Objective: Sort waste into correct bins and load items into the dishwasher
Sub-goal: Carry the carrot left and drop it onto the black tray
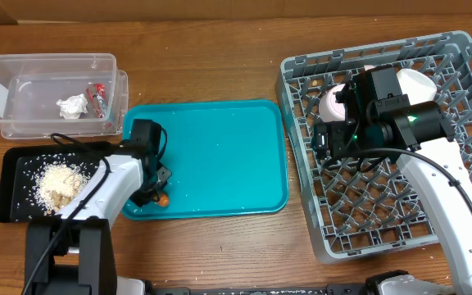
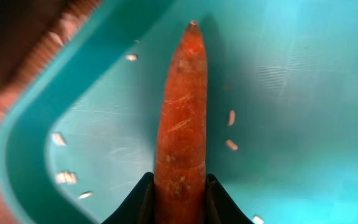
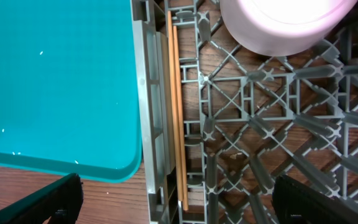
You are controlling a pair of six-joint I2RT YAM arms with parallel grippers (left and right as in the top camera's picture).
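Since your left gripper (image 2: 180,202) is clamped on the thick end of the carrot (image 2: 182,112), you are on what looks like the last piece of waste. The carrot sits at the near-left corner of the teal tray (image 1: 220,156), tip pointing toward the tray's left rim. These views do not show whether it is off the surface yet.

Left of the teal tray, beyond its far corner, the tub (image 1: 6,61) holds the wrapper (image 1: 98,97) and the paper ball (image 1: 73,106), so that sorting looks done. Just left of the teal tray's near half, the black tray (image 1: 11,184) holds the scraps (image 1: 60,184). By my reading the carrot belongs there with them.

Right of the teal tray, the rack (image 1: 367,221) has the chopsticks (image 3: 175,112) lying along the wall nearest the tray. A bowl (image 3: 284,25) sits further in, and another white dish (image 1: 420,82) lies toward the far right. Your right arm covers part of the rack, so you cannot count every dish from here. Your right gripper (image 3: 179,202) hangs over the rack's tray-side edge, jaws wide apart and empty.

Only the carrot and a few crumbs (image 2: 230,144) show on the teal tray, so loading appears finished. What is left, as far as you can judge, is to carry the carrot left off the teal tray to the black tray and let go.
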